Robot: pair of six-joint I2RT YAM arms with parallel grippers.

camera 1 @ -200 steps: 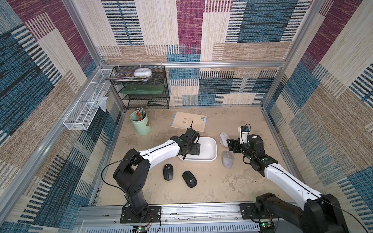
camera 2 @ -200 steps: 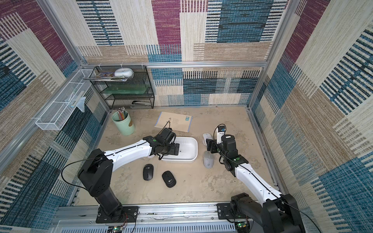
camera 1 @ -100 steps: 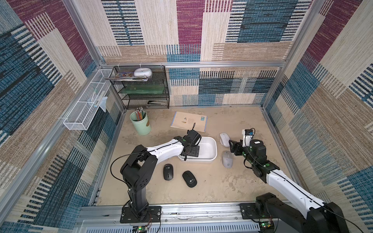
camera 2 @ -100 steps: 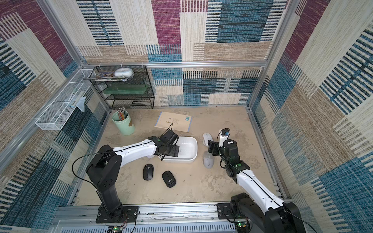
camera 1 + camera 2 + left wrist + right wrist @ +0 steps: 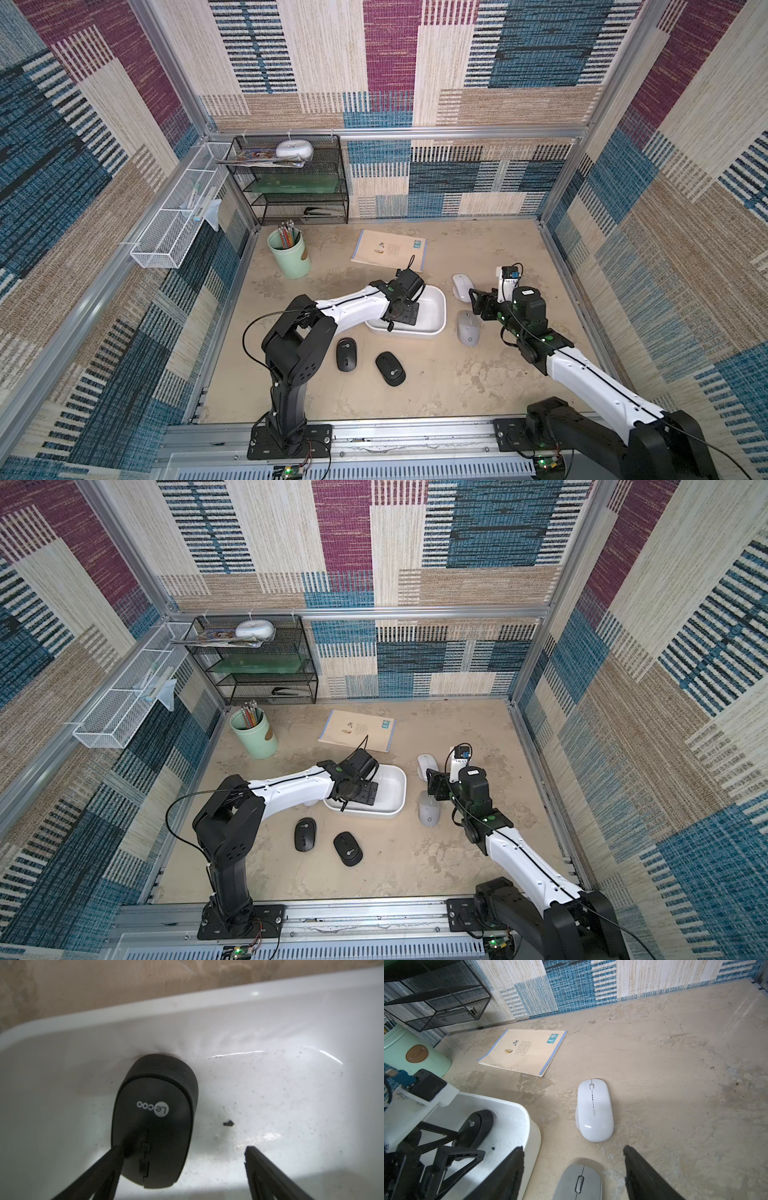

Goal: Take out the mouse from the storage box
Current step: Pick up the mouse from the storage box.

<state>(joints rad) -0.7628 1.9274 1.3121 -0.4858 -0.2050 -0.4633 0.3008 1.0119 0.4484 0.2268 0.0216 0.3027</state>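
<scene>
Black mouse in the storage box sits partly behind the spread left pincer, the right pincer likewise spread.

Three black mice, one white mouse, one grey mouse, one storage box, one booklet
</scene>
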